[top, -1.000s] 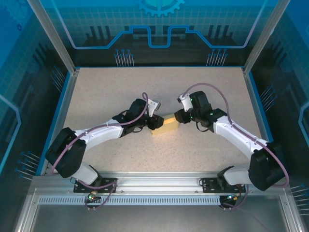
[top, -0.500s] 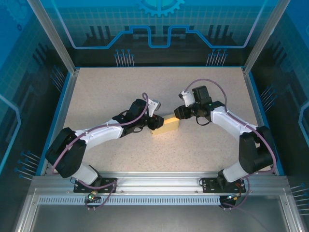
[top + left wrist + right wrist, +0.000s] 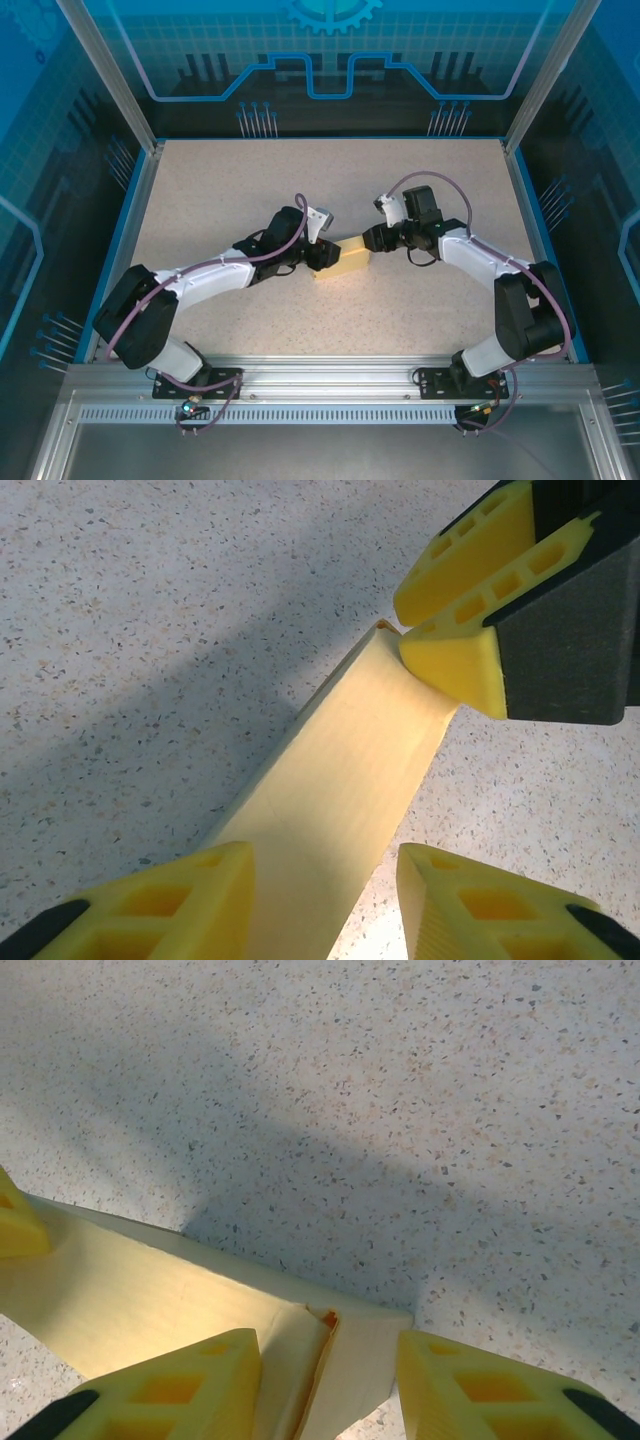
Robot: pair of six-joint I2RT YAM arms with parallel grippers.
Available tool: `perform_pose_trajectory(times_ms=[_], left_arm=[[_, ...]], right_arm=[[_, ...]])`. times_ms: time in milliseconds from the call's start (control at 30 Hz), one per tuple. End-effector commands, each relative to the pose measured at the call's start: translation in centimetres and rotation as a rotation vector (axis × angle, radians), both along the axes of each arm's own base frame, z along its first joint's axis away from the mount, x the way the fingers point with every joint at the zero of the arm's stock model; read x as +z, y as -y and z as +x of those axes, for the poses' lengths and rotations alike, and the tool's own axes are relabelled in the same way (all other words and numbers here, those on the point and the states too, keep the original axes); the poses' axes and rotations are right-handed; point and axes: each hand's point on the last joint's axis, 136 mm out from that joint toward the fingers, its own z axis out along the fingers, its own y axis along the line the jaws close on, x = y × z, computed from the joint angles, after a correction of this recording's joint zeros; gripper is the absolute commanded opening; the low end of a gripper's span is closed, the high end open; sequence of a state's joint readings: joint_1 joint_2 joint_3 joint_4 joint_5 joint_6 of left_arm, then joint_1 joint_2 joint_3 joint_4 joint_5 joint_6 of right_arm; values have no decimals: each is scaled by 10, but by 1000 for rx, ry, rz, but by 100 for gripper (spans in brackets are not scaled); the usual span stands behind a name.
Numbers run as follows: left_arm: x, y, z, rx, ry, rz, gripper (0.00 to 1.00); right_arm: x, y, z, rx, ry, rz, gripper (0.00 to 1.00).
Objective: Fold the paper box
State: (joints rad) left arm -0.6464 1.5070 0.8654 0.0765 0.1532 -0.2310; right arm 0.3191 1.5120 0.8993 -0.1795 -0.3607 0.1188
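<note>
Slipping is risked: the pale yellow cardboard box is straddled loosely by left fingers; hold by right fingers is unclear.

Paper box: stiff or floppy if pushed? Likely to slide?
Probably light and flimsy: the paper box is thin creased card, and its end seems to bow in under the right tool. Likely slides easily on the table; flat-sided, so unlikely to roll.
</note>
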Motion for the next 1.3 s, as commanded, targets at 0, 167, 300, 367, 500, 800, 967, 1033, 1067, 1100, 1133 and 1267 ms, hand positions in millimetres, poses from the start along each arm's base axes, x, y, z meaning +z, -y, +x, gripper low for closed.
perform_pose_trajectory(times_ms=[0,167,300,367,500,800,967,1033,1067,1100,1133,1267], left_arm=[[10,-8,-5,18,22,1,47],[37,-23,-7,79,102,-29,58],[35,-45,-9,172,104,-27,64],[26,-58,-9,223,47,-41,65],[12,-63,-11,245,-41,-86,66],[-16,-55,-8,235,-167,-140,59],[-26,-57,-11,236,-191,-133,50],[-32,-58,-14,234,-202,-128,47],[-35,-58,-16,233,-210,-125,46],[-38,-59,-18,232,-216,-121,45],[-43,-60,-20,234,-225,-116,44],[-56,-64,-26,245,-249,-110,40]], right_arm=[[-26,10,-19,-16,-106,-27,40],[-24,10,-19,-15,-96,-27,40],[-23,9,-18,-13,-93,-27,39],[-24,9,-17,-12,-94,-28,39],[-23,8,-16,-11,-90,-27,39],[-20,9,-16,-11,-75,-36,39],[-23,10,-18,-13,-76,-42,39],[-23,11,-18,-17,-76,-45,39],[-23,11,-18,-17,-77,-45,39],[-23,11,-18,-16,-76,-45,39],[-24,10,-19,-15,-78,-44,39],[-28,11,-21,-17,-89,-43,39]])
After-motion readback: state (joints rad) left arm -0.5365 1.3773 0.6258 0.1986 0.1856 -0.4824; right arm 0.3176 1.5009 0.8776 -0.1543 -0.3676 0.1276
